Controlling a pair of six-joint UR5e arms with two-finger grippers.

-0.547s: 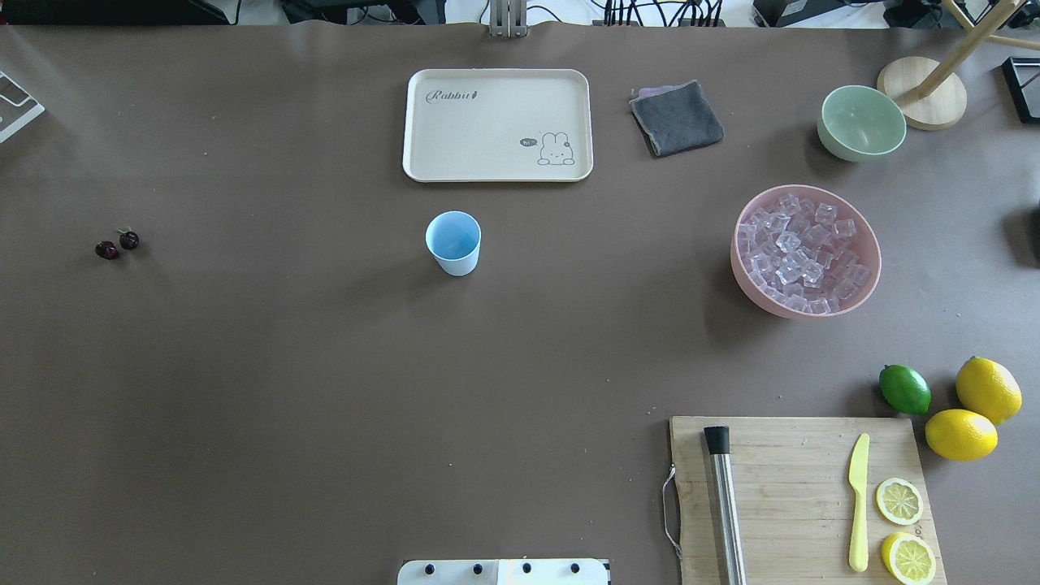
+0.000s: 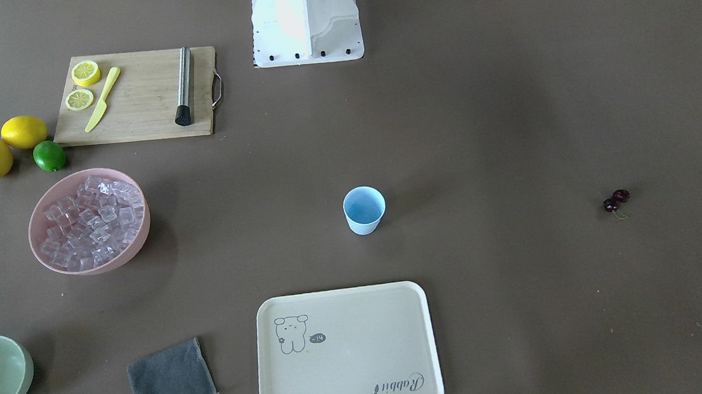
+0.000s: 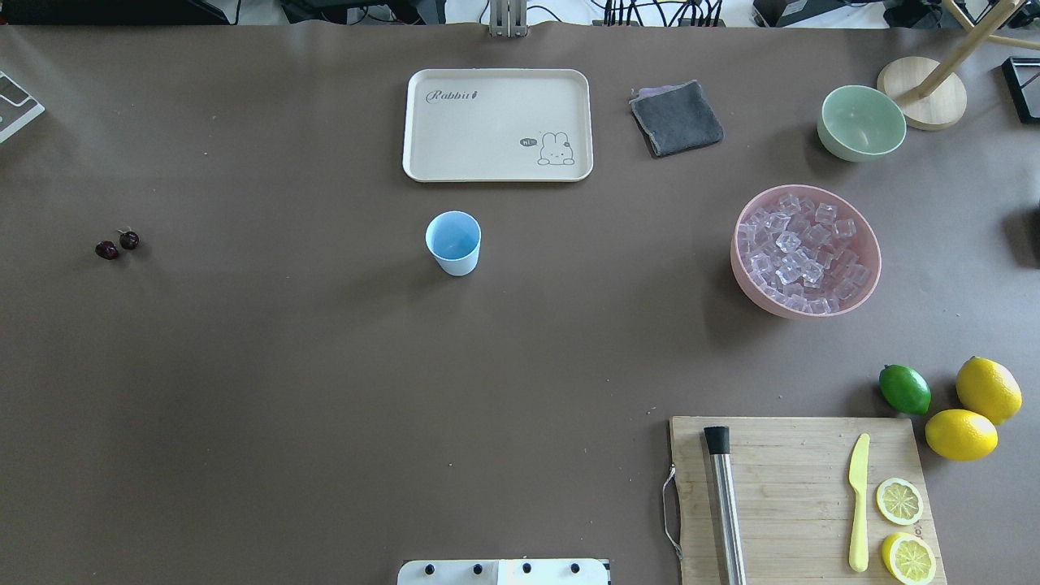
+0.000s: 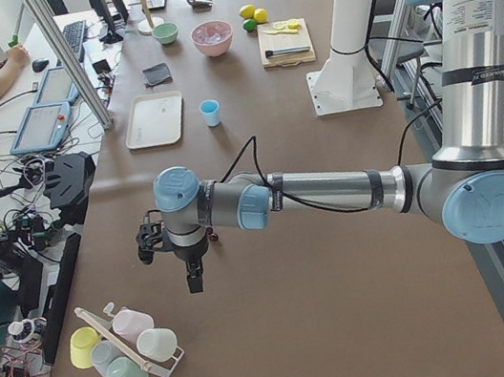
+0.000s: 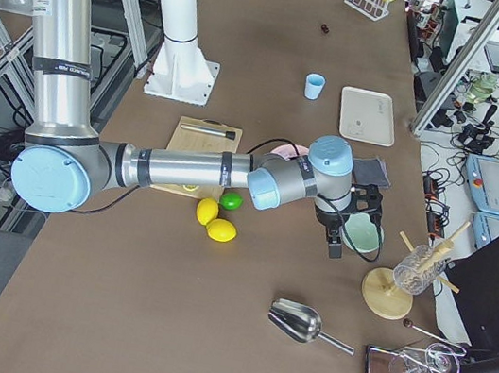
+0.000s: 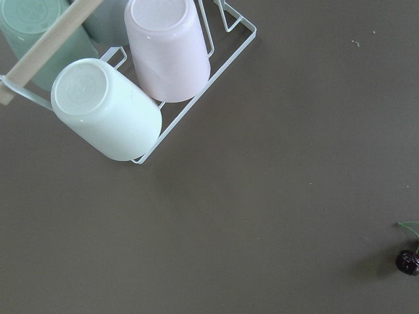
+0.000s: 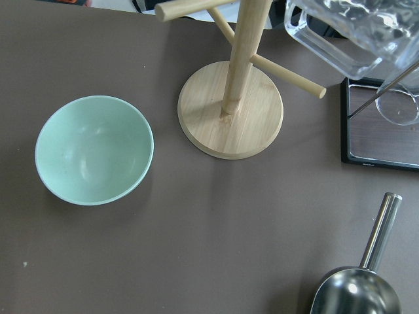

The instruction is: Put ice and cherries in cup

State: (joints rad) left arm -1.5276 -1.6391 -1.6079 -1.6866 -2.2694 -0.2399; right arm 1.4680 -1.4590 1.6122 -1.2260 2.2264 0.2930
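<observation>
Nothing on the counter [image 3: 325,366] has shifted; cup [image 3: 452,242], cherries [image 3: 117,244], ice [image 3: 800,252] lie as before; left pincer [image 4: 193,281] and right pincer [image 5: 335,249]: both empty; open or shut cannot be told.

Brown table [image 3: 244,406], cup [image 3: 452,242] mid, cherries [image 3: 117,244] far L, tray [image 3: 487,130], pink bowl [image 3: 747,284], cutting board [image 3: 792,487] R

Cup [image 2: 364,210] stands mid-table; ice [image 2: 91,219] fills pink bowl [image 2: 141,231]; cherries [image 2: 615,200] close together.
</observation>
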